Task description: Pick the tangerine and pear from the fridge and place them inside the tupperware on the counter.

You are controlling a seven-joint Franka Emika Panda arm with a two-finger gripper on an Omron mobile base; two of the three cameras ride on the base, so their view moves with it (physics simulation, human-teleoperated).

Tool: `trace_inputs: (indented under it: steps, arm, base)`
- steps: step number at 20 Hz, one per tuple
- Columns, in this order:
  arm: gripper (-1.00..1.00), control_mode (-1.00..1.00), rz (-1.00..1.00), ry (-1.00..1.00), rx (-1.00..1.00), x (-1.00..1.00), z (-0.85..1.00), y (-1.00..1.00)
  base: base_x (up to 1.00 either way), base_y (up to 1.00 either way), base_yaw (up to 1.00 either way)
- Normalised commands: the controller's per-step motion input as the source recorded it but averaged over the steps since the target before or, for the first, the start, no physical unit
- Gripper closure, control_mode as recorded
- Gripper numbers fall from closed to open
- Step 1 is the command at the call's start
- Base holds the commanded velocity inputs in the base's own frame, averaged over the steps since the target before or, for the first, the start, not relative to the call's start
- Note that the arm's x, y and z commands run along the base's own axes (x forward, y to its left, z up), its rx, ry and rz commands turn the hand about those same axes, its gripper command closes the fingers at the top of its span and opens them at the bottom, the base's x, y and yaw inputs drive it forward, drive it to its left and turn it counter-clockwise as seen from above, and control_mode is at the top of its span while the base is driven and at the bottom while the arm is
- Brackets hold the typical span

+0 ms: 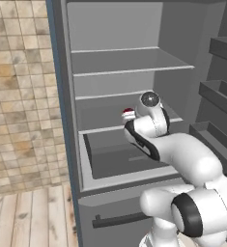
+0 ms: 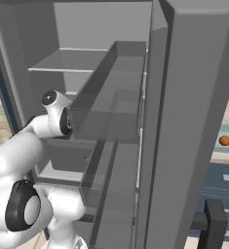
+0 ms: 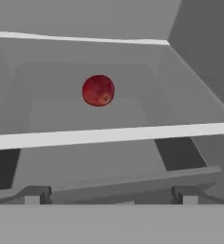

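One fruit, the pear (image 3: 98,90), lies on a fridge (image 1: 134,72) shelf, well ahead of the gripper (image 3: 111,196), whose fingers (image 3: 33,195) stand wide apart and hold nothing. It is probably light, firm and smooth, so it may roll; the jaws should close across its round middle.

Fridge (image 1: 134,67) open, light grey shelves bare but one. Pear (image 3: 98,90), dark red, round, sits on a middle shelf toward the back. Tangerine (image 2: 225,140), small orange ball, lies off right, beyond the fridge door
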Motion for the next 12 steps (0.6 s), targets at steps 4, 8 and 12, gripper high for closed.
trace_inputs:
  steps: [4, 8, 12]
  arm:
    - [-1.0, -1.0, 0.04, 0.0, 0.0, 0.42, -0.11, 0.0]
    - [-1.0, -1.0, 0.02, 0.0, 0.0, 0.41, 0.0, 0.0]
    - [-1.0, -1.0, 0.0, 0.0, 0.0, 0.37, 0.0, 0.0]
  base:
    - [0.0, 0.0, 0.0]
    - [0.0, 0.0, 0.0]
    - [0.0, 0.0, 0.0]
